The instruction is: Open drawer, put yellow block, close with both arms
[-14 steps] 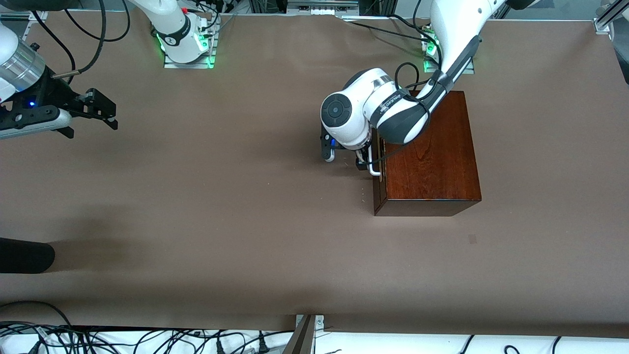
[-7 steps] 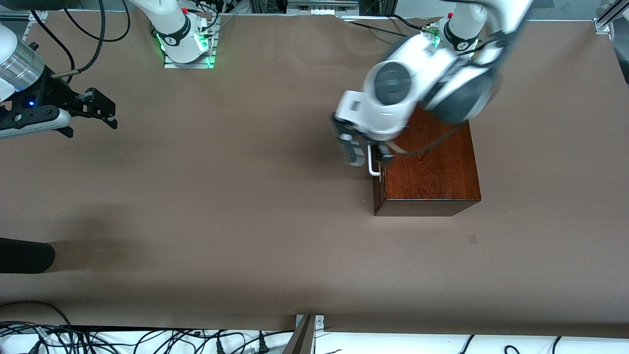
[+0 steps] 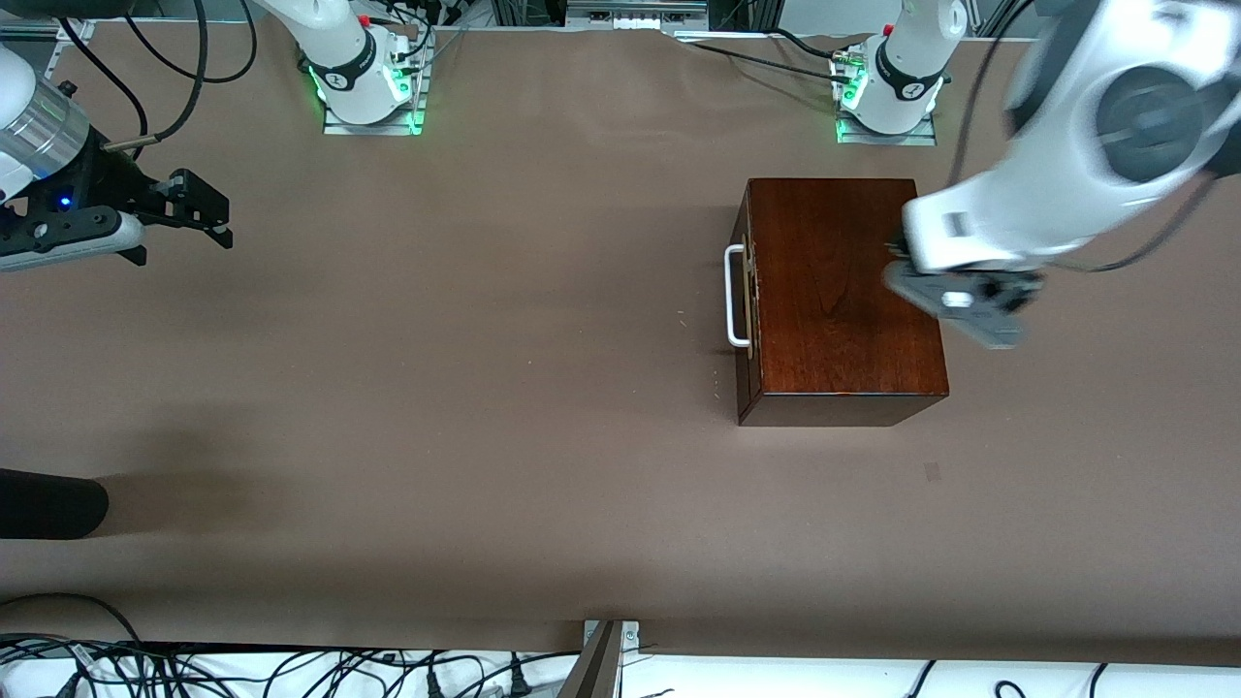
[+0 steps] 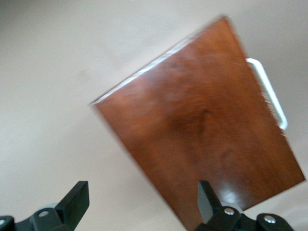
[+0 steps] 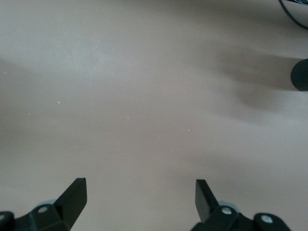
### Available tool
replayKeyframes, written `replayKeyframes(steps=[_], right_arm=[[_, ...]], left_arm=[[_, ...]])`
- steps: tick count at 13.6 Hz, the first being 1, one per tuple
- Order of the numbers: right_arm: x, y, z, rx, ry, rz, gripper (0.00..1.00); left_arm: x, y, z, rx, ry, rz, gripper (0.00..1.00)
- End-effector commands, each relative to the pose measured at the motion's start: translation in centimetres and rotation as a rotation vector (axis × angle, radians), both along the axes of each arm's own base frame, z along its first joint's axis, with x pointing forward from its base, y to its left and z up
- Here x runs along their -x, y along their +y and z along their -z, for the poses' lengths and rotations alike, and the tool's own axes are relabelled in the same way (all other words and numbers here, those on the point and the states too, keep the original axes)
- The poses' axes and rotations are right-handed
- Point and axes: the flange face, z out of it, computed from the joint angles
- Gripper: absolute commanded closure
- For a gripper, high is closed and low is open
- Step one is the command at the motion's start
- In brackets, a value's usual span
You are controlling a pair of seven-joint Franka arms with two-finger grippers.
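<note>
The dark mahogany box (image 3: 839, 291) stands toward the left arm's end of the table. Its drawer is shut, and the white handle (image 3: 734, 296) faces the right arm's end. My left gripper (image 3: 960, 301) is open and empty, up in the air over the box's edge at the left arm's end. The left wrist view shows its gripper (image 4: 142, 199) above the box top (image 4: 202, 144) and the handle (image 4: 269, 94). My right gripper (image 3: 199, 218) is open and empty, waiting over bare table at the right arm's end; its wrist view (image 5: 139, 197) shows mostly table. The yellow block is out of view.
A dark rounded object (image 3: 48, 504) pokes in at the right arm's end, nearer the front camera, and also shows in the right wrist view (image 5: 299, 74). Cables (image 3: 291, 669) lie along the near table edge. The arm bases (image 3: 368, 87) stand along the back.
My left arm has come off the drawer handle, risen and swung over the box toward its own end of the table. The drawer stays shut. The right arm has barely moved.
</note>
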Motion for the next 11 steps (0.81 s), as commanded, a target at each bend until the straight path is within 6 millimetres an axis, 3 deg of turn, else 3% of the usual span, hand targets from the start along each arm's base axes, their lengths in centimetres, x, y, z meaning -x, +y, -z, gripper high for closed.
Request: replayKeyframes(steps=[1,4,7,11], right_arm=[[-0.1,-0.3,-0.4,0.015,0.012,0.000,0.00],[-0.1,-0.3,-0.3,0.016,0.014,-0.002,0.00],[-0.1,-0.3,-0.3,0.016,0.014,-0.002,0.00],[-0.1,-0.2,-0.4,0.017,0.017,-0.003,0.00]], left_arm=[[2.9,5.2,-5.0,0.024,-0.071,-0.300,0.00],[4.8,8.8,-4.6,0.046,-0.111,-0.449,0.00],[6.4,9.5,-3.9,0.075,-0.138,-0.466,0.00],[5.5,9.0,-3.9,0.071,-0.129,-0.464,0.00]])
